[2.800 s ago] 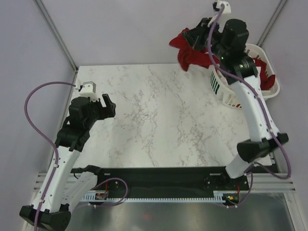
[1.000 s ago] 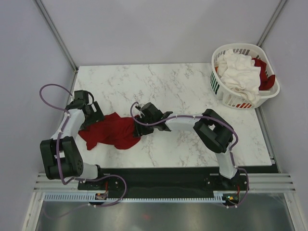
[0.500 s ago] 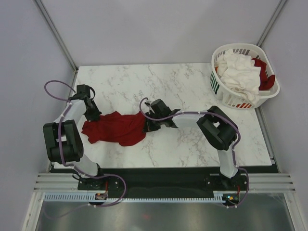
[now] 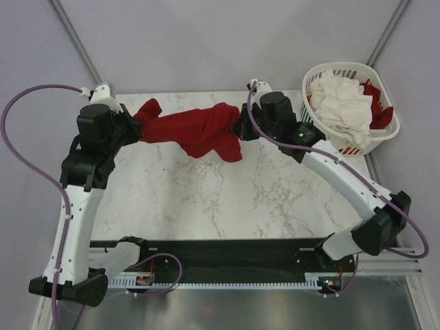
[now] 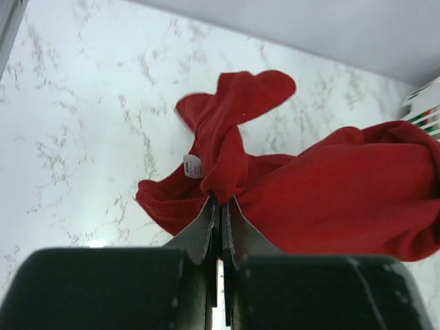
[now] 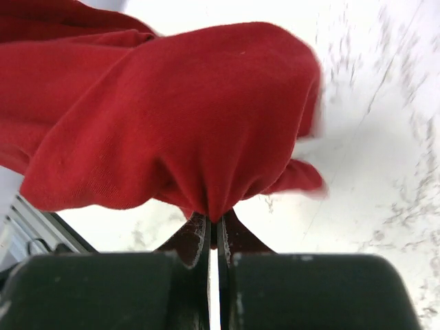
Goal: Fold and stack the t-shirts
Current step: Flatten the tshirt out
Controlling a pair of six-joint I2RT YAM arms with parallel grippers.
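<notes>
Red t-shirt (image 4: 199,130) hangs stretched over the surface (image 4: 227,192) at 12 o'clock — left jaws clamped on one end, right jaws on the other.

**Bright, even light; wrist views soft at the edges**

The top view is sharp and evenly lit, apparently by diffuse lamps overhead. The marble table (image 4: 206,199) shows no glare, and the red t-shirt (image 4: 199,130) throws only a faint shadow beneath its sagging fold. In the left wrist view the cloth is crisp, while the left gripper (image 5: 221,203) is dark and blurred at its base. A pale bright patch sits on the tabletop at lower left. In the right wrist view the shirt's weave is sharp at centre, but the table on the right is washed out to white and smeared. The right gripper (image 6: 213,223) lies in shadow.
</notes>
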